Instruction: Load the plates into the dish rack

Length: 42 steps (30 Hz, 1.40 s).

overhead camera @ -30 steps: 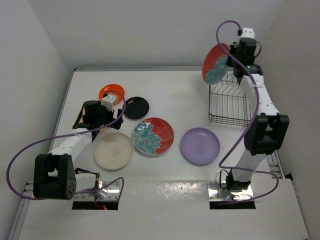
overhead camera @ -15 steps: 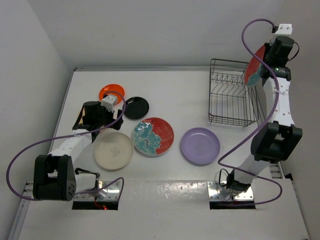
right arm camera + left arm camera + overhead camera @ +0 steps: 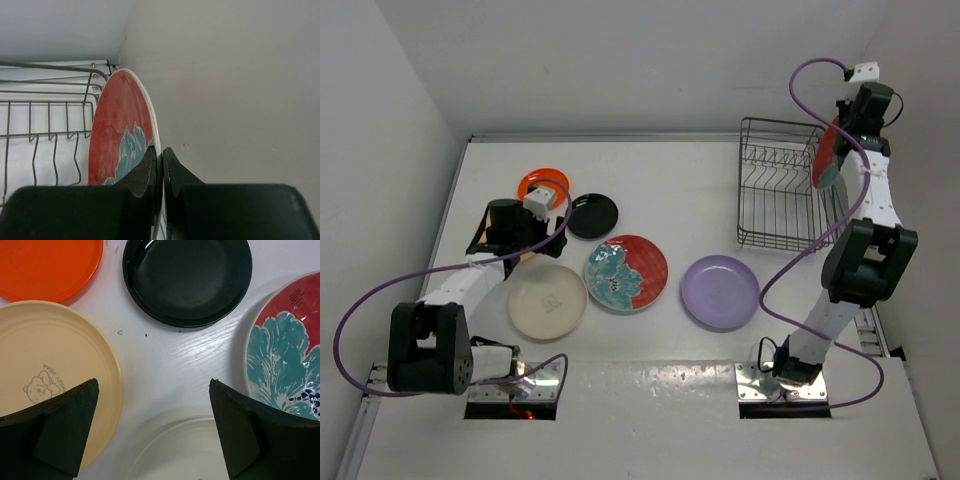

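Note:
My right gripper [image 3: 844, 138] is shut on the rim of a red plate with a teal floral pattern [image 3: 826, 158]. It holds the plate upright on edge above the right end of the dark wire dish rack [image 3: 775, 200]. In the right wrist view the fingers [image 3: 159, 152] pinch the plate [image 3: 117, 135] beside the rack's prongs [image 3: 45, 120]. My left gripper [image 3: 525, 238] is open and empty, low over the table. Its wrist view shows the orange plate [image 3: 50, 265], black plate [image 3: 187, 280], tan-yellow plate [image 3: 55, 360], cream plate [image 3: 185, 450] and second red floral plate [image 3: 285, 355].
On the table lie the orange plate [image 3: 542, 183], black plate [image 3: 592, 215], cream plate [image 3: 547, 300], red floral plate [image 3: 626, 272] and lavender plate [image 3: 720, 291]. White walls close in on the left, back and right, with the right wall close beside the rack.
My right arm has swung the red floral plate from the rack's left side across to its right end. The left arm has barely moved.

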Each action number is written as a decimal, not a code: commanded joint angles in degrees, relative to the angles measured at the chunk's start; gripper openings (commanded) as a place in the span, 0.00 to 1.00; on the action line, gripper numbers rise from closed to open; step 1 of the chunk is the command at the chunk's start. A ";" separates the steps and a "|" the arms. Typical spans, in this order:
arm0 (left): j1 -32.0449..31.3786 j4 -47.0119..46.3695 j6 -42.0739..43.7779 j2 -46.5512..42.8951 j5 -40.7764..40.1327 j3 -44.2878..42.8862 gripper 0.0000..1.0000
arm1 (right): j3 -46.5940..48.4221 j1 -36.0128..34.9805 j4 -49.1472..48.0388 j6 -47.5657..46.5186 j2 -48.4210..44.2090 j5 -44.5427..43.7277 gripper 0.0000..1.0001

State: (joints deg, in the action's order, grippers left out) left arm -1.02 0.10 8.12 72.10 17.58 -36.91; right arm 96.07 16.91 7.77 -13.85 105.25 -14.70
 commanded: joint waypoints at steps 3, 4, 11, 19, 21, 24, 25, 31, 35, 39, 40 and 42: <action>0.66 0.08 -0.03 0.06 0.96 -2.47 0.97 | 3.24 -0.12 -14.88 -4.25 -0.84 0.37 0.00; 0.66 0.08 -0.03 0.06 0.96 -2.47 0.97 | 2.72 -0.21 -15.06 -4.35 -0.32 0.20 0.00; 0.66 0.60 0.49 0.59 0.96 -2.47 0.97 | -0.53 -0.47 -18.40 -4.25 1.88 1.95 0.00; 0.66 2.36 7.61 0.59 5.09 -2.47 0.97 | -4.40 -1.17 -20.59 -3.65 3.82 4.76 0.00; 0.66 2.98 7.61 0.07 5.61 -2.47 0.97 | -5.80 -1.09 -21.91 -3.38 3.56 5.56 0.00; 0.66 3.50 7.61 0.06 6.14 -2.47 0.97 | -6.95 -1.17 -23.32 -2.85 3.99 6.70 0.00; 0.66 3.51 8.13 0.06 6.15 -2.47 0.97 | -6.78 -1.17 -23.33 -2.85 4.08 6.61 0.02; 0.66 3.51 8.14 -0.99 6.67 -1.41 0.97 | -7.56 -1.17 -23.33 -2.85 3.38 8.63 0.39; 0.66 3.51 8.14 -0.99 7.20 -0.89 0.97 | -6.87 -1.70 -22.63 -2.94 1.72 9.51 0.50; 0.66 2.11 8.14 -1.52 7.73 -0.27 0.97 | -6.51 -3.45 -20.00 -2.85 -1.79 9.43 0.83; 0.66 2.10 8.14 -1.52 7.73 0.34 0.97 | -6.51 -3.89 -19.20 -2.59 -3.46 9.34 0.89; 0.66 1.40 8.66 -2.04 7.73 0.87 0.97 | -6.42 -6.17 -13.44 0.39 -7.92 9.25 0.96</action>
State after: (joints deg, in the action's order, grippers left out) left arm -1.02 3.68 15.90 72.10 23.66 -37.06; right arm 87.90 13.91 -8.64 -16.08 106.83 -6.59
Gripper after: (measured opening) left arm 0.968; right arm 0.933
